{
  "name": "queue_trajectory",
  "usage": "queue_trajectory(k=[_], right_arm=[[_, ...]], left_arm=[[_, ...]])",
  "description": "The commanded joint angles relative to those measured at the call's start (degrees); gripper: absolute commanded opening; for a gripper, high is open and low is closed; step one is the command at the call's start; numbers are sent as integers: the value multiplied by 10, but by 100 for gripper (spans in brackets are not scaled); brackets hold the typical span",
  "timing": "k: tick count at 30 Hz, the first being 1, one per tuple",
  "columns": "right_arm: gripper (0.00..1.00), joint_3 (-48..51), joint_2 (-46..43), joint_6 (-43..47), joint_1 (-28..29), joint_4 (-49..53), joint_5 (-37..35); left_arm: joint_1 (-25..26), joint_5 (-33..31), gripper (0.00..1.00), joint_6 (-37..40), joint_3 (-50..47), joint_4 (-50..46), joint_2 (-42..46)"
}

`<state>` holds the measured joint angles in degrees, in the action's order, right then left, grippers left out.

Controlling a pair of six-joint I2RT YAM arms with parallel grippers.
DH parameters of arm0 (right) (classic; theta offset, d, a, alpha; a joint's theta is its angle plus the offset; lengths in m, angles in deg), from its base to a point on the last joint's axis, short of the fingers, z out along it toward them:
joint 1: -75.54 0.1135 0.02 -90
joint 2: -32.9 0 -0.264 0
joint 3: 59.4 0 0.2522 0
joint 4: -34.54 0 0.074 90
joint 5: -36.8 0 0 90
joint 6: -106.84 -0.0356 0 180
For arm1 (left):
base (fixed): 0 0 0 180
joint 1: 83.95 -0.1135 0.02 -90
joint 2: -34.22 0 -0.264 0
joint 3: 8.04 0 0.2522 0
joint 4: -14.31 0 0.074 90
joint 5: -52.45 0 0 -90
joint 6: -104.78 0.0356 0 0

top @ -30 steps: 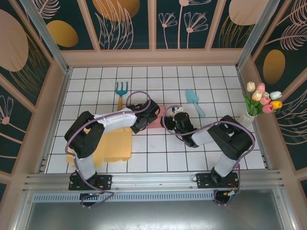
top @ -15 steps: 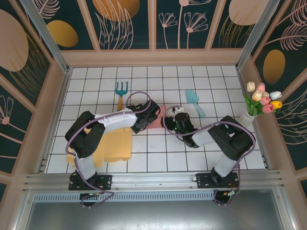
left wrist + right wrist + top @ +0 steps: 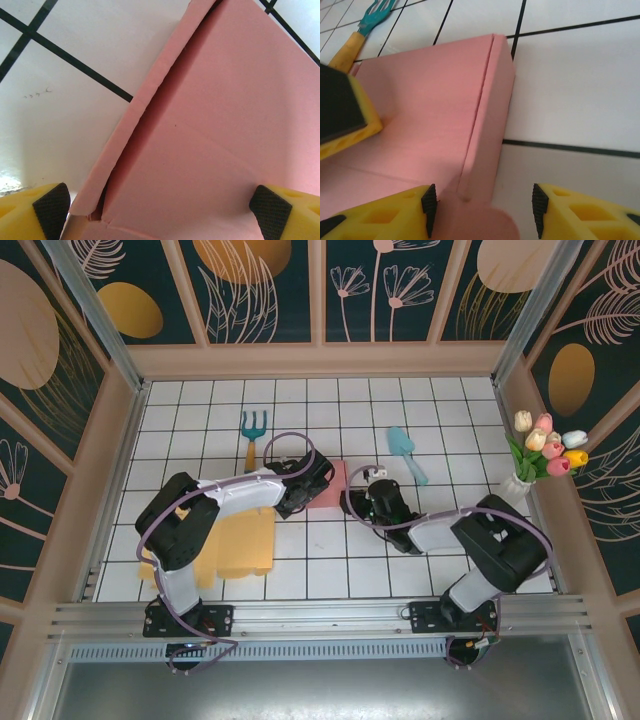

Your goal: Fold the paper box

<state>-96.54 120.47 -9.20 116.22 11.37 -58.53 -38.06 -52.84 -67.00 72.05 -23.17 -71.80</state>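
Observation:
The pink paper box [image 3: 337, 480] lies flat on the white tiles between my two grippers. My left gripper [image 3: 316, 484] comes at it from the left. In the left wrist view the left gripper [image 3: 160, 212] stands wide open over the box lid [image 3: 225, 125], one pad beside the raised side wall [image 3: 145, 105]. My right gripper [image 3: 359, 502] is at the box's right edge. In the right wrist view the right gripper [image 3: 483, 207] is open astride the side wall [image 3: 492, 110], with a rounded pink flap [image 3: 480, 222] between its pads and not pinched.
A teal garden fork [image 3: 252, 435] with a yellow handle lies behind the box on the left, a teal trowel [image 3: 405, 452] on the right. A yellow sheet [image 3: 240, 540] lies under the left arm. A vase of tulips [image 3: 545, 452] stands at the right wall.
The right arm's elbow has swung out to the right, the gripper shifting slightly nearer along the box's right edge. The left arm and the box have stayed put.

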Motion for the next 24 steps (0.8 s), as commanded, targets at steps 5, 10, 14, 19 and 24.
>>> queue_trajectory(k=[5,10,14,19,24], right_arm=[[52,14,-66,-16,21,62,-18],[52,15,-51,-13,25,49,-1],[52,17,-28,-19,26,25,31],[49,12,-3,-25,29,9,62],[45,12,2,-29,31,3,68]], left_arm=[[2,5,96,-6,-23,-27,-15],[1,5,96,-6,-23,-27,-14],[1,2,96,-6,-26,-28,-11],[1,-4,96,-7,-27,-32,-4],[1,-7,96,-8,-28,-34,-1]])
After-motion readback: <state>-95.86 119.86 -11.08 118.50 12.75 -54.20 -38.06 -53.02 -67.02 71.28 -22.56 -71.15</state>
